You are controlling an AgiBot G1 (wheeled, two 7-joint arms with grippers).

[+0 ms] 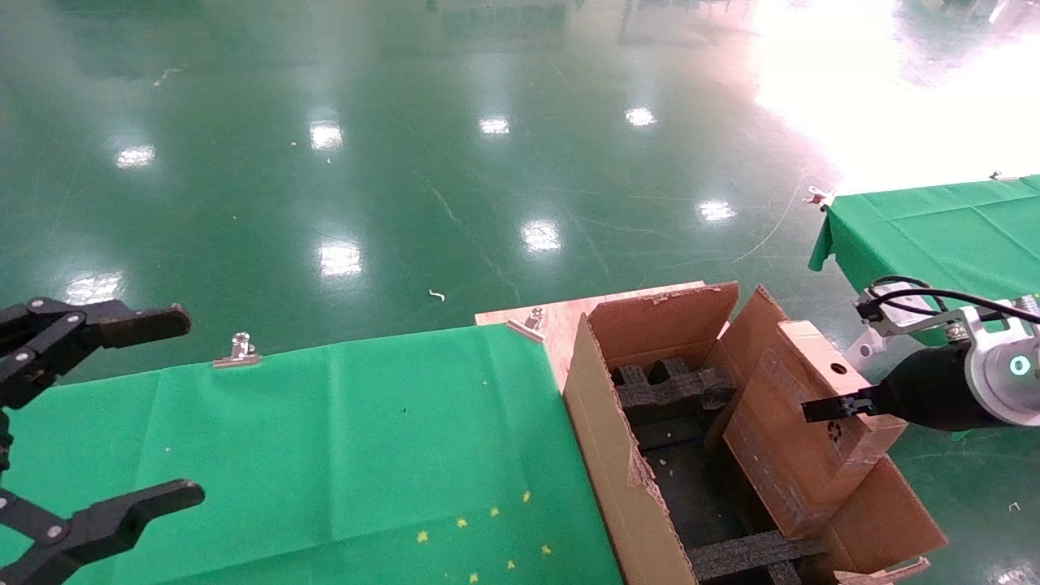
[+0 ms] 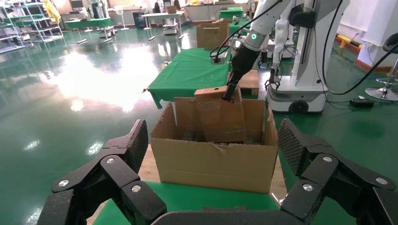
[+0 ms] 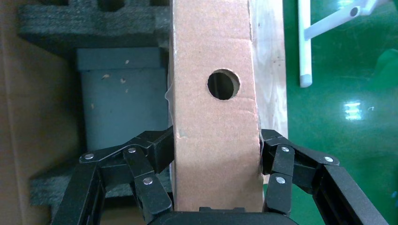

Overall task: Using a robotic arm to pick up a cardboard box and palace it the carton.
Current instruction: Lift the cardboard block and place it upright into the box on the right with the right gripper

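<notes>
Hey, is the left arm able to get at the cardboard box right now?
Probably not. The right gripper is already shut on the cardboard box, tilted over the carton. The left gripper hangs open across the green cloth, with the carton's near wall between.

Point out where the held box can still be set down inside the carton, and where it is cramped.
Free: the dark floor strip of the carton, between the far foam insert and the near foam insert. Also bare: the green cloth left of the carton. Crowded: the carton's right side, where the right pincer grips the cardboard box. The left pincer hangs open, away.
</notes>
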